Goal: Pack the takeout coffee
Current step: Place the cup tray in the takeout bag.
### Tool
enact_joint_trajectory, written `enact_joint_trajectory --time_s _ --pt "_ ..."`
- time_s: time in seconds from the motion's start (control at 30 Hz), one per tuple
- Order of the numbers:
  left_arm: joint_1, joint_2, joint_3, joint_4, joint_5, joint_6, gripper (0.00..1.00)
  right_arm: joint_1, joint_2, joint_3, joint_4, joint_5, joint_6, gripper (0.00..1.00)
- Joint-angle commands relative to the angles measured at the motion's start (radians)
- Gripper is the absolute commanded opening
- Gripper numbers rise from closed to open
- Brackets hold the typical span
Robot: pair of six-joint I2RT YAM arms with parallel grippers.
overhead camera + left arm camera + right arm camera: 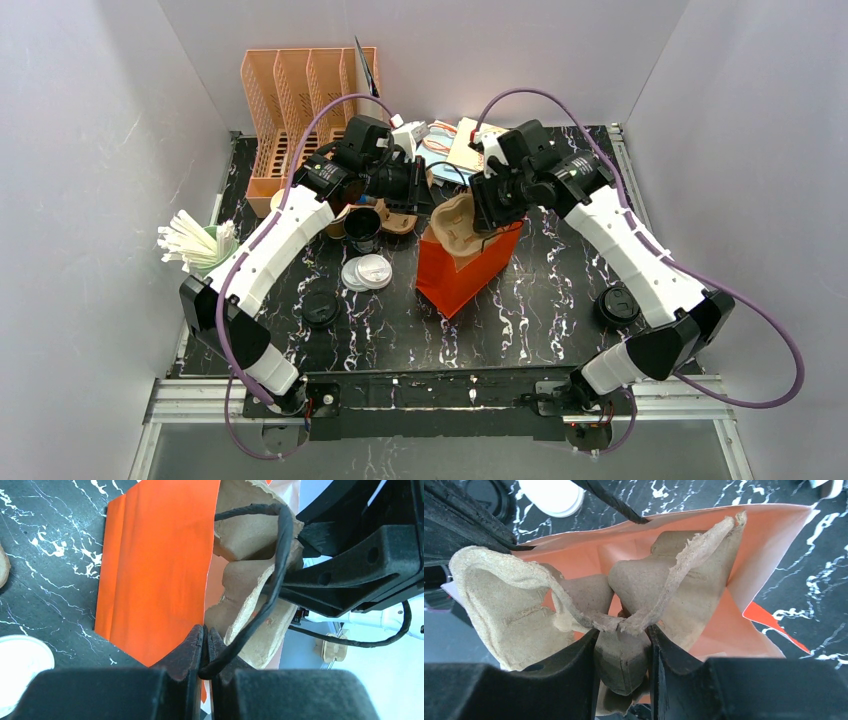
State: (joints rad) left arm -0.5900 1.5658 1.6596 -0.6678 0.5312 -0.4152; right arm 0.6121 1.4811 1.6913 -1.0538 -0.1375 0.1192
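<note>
Tray loading: my right tool (623, 647) grips tray (499, 605), left tool (205, 647) pinches bag (155, 565) handle (280, 555); next, I'd lower tray straight.

Left wall (80, 150) plain, pale grey-white. Back wall (450, 30) same colour, brighter. Right wall (760, 130) same, smooth. Three walls stand close around table (400, 330). Table top black and shiny like stone, thin white wiggly lines all over. Silver metal frame (440, 385) along near edge, rails up both sides. Dull grey floor (440, 455) below frame. Light soft, even.
</note>
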Motion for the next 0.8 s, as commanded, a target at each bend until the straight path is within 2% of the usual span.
enact_joint_trajectory --time_s 0.0,0.3,0.5,0.6,0.77 --pt "0.002 -0.014 0.040 -0.013 0.018 0.011 0.01 0.039 0.008 0.057 -0.026 0.202 -0.046 0.05" --pt "0.002 0.000 0.068 -0.075 -0.007 0.048 0.01 0.047 0.008 0.112 -0.039 0.239 -0.029 0.05" --pt "0.002 0.002 0.076 -0.107 -0.015 0.073 0.01 0.028 0.015 0.170 -0.043 0.175 -0.005 0.05" --pt "0.002 0.002 0.074 -0.110 -0.017 0.076 0.01 0.010 0.028 0.167 -0.056 0.144 -0.004 0.06" --pt "0.002 0.006 0.082 -0.109 -0.023 0.081 0.01 0.010 0.036 0.122 -0.072 0.184 -0.015 0.06"
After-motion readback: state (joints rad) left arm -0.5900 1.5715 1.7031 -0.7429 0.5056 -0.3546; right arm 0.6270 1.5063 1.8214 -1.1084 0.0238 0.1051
